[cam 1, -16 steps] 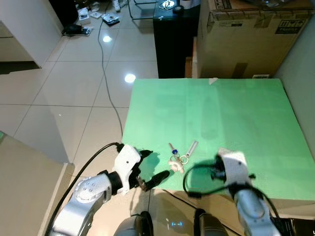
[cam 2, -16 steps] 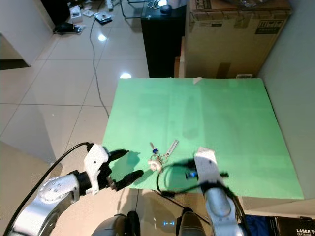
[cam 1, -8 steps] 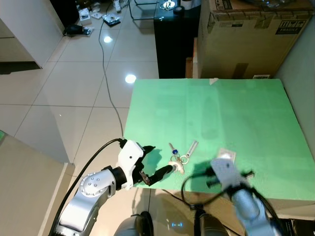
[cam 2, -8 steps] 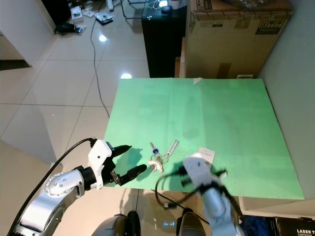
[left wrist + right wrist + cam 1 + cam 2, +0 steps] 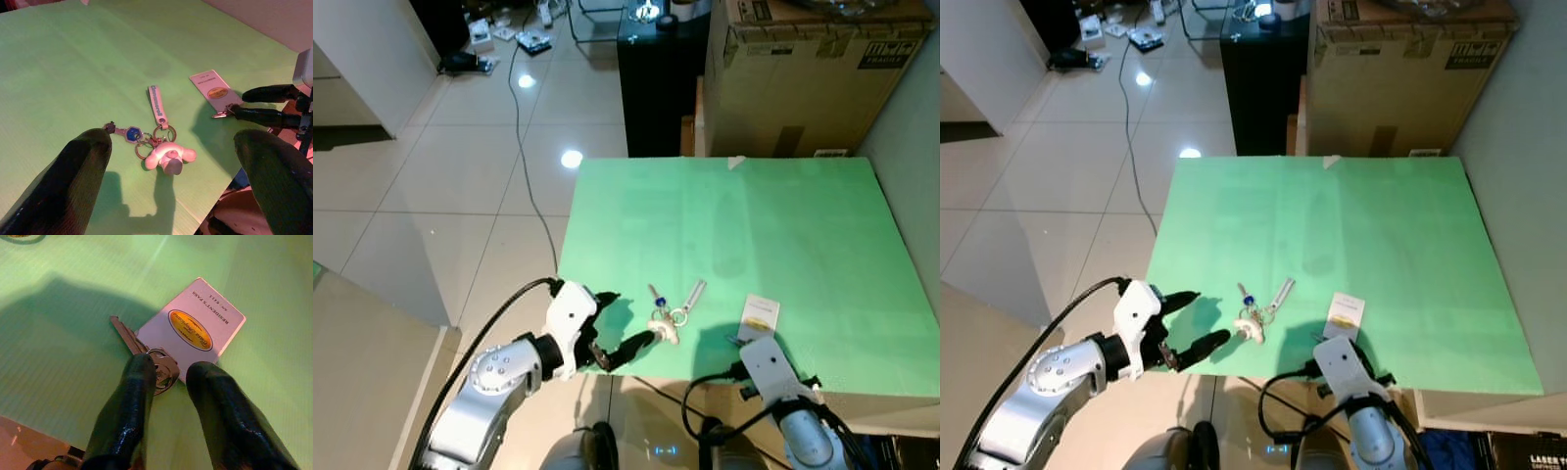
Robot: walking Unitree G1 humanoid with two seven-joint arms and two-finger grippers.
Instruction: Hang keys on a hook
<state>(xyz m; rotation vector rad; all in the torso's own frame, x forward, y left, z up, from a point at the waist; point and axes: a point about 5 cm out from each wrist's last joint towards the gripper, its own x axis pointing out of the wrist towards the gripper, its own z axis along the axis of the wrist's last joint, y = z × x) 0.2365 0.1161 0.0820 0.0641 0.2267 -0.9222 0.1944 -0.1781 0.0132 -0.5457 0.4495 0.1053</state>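
While the left end effector [image 5: 166, 181] gapes wide before the keyring [image 5: 159, 147], the right end effector [image 5: 168, 377] straddles, slightly parted, a tagged key [image 5: 134, 340] on the counter [image 5: 783, 225].

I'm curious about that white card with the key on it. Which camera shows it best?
The right wrist view: the white card is close, its printing visible, its key between the right gripper fingers. The eye views and left wrist view show it small.

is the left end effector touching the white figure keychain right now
Apart. The left wrist view shows bare green mat between each black finger and the white figure keychain, which lies between the open fingers of the left end effector.
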